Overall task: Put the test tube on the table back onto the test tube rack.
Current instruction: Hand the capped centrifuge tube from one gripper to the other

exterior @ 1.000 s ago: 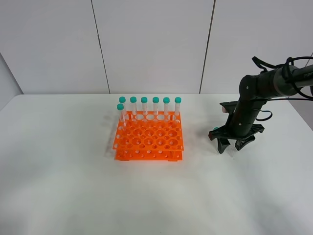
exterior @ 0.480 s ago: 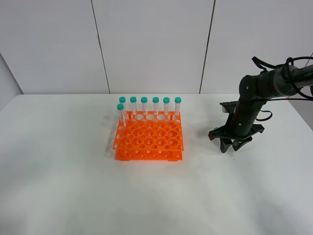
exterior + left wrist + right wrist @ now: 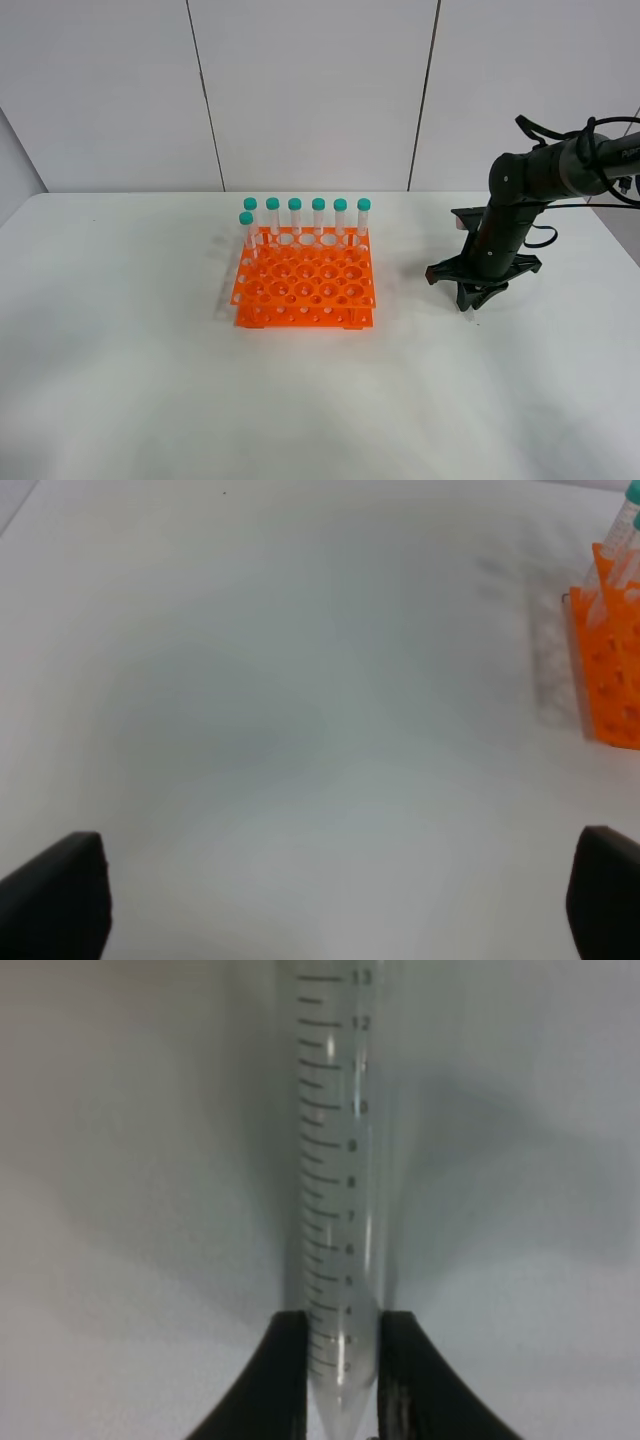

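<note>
The test tube (image 3: 340, 1180), clear with black graduation marks, lies on the white table (image 3: 120, 380). My right gripper (image 3: 340, 1360) is shut on it, its two black fingers pinching the tube near the conical tip. In the exterior high view the right gripper (image 3: 470, 298) points down at the table to the right of the orange test tube rack (image 3: 305, 285), and it hides the tube there. My left gripper (image 3: 325, 910) is open over bare table, with the rack (image 3: 610, 670) at the edge of its view.
Several teal-capped tubes (image 3: 306, 215) stand upright along the rack's back row, and one more (image 3: 247, 230) stands at the left end just in front of them. A white panelled wall (image 3: 310, 90) rises behind the table.
The right gripper's jaws have closed from wide apart until they clamp the test tube. The arm has stayed in place.
</note>
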Controlling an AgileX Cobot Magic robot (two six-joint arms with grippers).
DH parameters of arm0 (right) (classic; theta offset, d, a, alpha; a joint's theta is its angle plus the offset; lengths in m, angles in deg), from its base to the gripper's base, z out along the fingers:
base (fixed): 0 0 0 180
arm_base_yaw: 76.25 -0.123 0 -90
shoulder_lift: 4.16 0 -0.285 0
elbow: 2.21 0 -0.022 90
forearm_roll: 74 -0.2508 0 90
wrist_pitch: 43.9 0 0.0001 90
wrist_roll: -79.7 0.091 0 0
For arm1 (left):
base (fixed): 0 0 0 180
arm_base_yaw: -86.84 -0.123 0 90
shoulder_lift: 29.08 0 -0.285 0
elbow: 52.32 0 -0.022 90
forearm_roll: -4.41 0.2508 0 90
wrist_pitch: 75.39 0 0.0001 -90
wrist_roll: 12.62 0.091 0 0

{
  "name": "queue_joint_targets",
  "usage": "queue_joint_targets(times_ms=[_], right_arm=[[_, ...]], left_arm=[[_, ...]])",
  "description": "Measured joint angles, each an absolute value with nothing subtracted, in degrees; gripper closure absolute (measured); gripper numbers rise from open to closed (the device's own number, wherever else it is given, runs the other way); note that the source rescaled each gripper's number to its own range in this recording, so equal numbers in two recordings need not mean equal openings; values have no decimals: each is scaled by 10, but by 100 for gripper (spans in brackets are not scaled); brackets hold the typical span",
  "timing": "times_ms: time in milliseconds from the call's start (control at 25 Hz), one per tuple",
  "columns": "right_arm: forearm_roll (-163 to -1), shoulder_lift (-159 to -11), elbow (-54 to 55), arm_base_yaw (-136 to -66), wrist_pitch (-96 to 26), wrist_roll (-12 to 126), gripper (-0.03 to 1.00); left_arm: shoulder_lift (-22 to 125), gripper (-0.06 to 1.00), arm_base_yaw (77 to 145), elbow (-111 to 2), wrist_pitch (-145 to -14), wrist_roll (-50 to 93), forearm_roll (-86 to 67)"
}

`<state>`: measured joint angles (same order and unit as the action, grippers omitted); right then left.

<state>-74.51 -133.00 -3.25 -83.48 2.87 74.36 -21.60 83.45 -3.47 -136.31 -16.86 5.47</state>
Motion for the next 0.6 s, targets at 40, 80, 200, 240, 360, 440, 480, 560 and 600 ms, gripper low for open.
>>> queue_joint_targets(times_ms=[40, 80, 200, 240, 360, 440, 480, 560, 600], right_arm=[[-745, -1330, -33, -835, 29, 744, 96], [-745, -1330, -33, -835, 29, 744, 96], [-745, -1330, -33, -835, 30, 744, 96], [-744, -1329, -33, -835, 31, 744, 96], [-743, -1316, -27, -835, 43, 741, 96], [-740, -1304, -13, -835, 64, 738, 96], [-743, -1300, -7, -835, 74, 735, 96], [-740, -1290, 11, -835, 94, 726, 96], [-740, -1285, 17, -835, 102, 726, 96]], left_arm=[[-216, -6, 835, -35, -1363, -169, 55], [-216, -6, 835, -35, -1363, -169, 55], [-216, -6, 835, -35, -1363, -169, 55], [-216, -6, 835, -35, -1363, -169, 55], [-216, -6, 835, -35, -1363, -169, 55], [-216, -6, 835, -35, -1363, -169, 55], [-216, -6, 835, -35, -1363, -169, 55], [-216, -6, 835, -35, -1363, -169, 55], [-216, -6, 835, -35, -1363, -169, 55]])
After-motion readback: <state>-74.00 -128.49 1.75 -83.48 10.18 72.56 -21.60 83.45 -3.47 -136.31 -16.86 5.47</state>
